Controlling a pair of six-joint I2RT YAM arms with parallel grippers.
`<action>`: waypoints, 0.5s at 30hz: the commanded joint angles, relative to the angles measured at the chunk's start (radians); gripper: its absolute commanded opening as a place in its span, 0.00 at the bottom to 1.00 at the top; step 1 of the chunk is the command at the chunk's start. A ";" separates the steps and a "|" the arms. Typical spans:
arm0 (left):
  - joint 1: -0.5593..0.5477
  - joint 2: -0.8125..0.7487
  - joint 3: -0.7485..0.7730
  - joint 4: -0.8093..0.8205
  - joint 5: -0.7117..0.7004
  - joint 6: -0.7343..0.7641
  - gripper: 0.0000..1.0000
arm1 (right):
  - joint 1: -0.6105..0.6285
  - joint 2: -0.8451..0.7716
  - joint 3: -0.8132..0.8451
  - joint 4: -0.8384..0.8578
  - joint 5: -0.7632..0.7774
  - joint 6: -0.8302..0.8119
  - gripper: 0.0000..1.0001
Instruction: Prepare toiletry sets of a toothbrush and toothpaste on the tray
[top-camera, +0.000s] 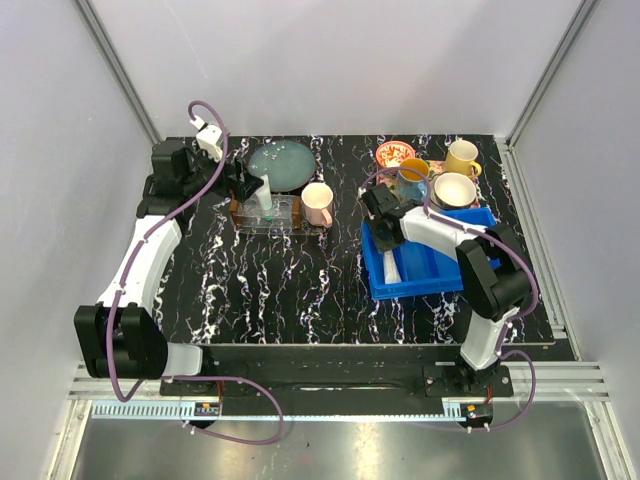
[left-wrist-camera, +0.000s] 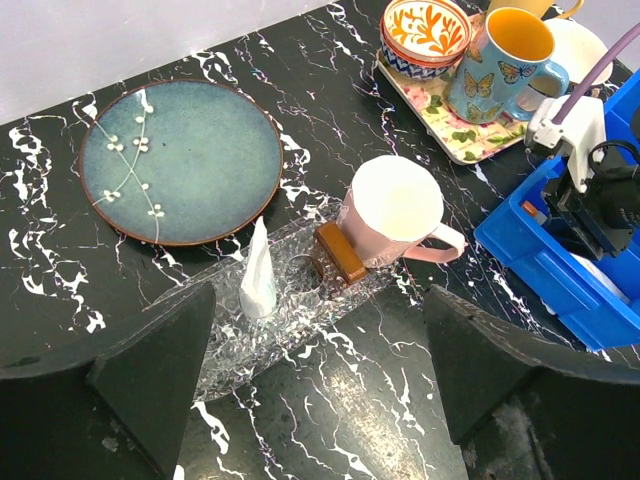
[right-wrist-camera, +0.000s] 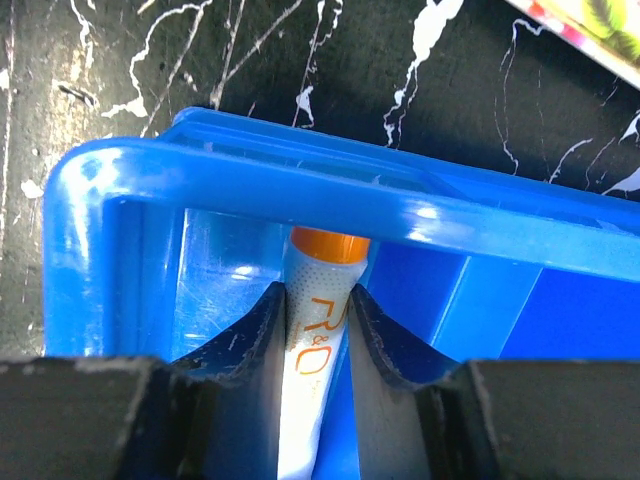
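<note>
The clear tray (left-wrist-camera: 300, 325) lies on the black table, its brown-ended rack (left-wrist-camera: 340, 255) beside a pink mug (left-wrist-camera: 395, 205). The white teal-marked toothpaste tube (left-wrist-camera: 258, 275) stands upright in the tray; it also shows in the top view (top-camera: 265, 195). My left gripper (left-wrist-camera: 320, 400) is open and empty, high above the table. My right gripper (right-wrist-camera: 318, 315) is shut on the white orange-capped toothpaste tube (right-wrist-camera: 320, 290) inside the blue bin's (right-wrist-camera: 300, 190) left end (top-camera: 383, 220). The toothbrush is out of view.
A teal plate (left-wrist-camera: 180, 160) lies behind the tray. A patterned square tray (left-wrist-camera: 450, 130) at the back right holds a butterfly mug (left-wrist-camera: 500, 65) and an orange bowl (left-wrist-camera: 425, 30). A yellow mug (top-camera: 462, 157) and a white bowl (top-camera: 455, 190) stand behind the blue bin (top-camera: 430, 265).
</note>
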 joint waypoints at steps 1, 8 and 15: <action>0.003 0.020 0.026 0.051 0.049 0.010 0.89 | 0.011 -0.077 -0.002 -0.021 -0.001 0.012 0.14; -0.010 0.044 0.057 0.036 0.054 0.022 0.89 | 0.011 -0.115 0.010 -0.024 -0.004 0.014 0.09; -0.022 0.048 0.077 0.031 0.090 0.042 0.89 | 0.013 -0.154 0.061 -0.071 -0.021 -0.008 0.04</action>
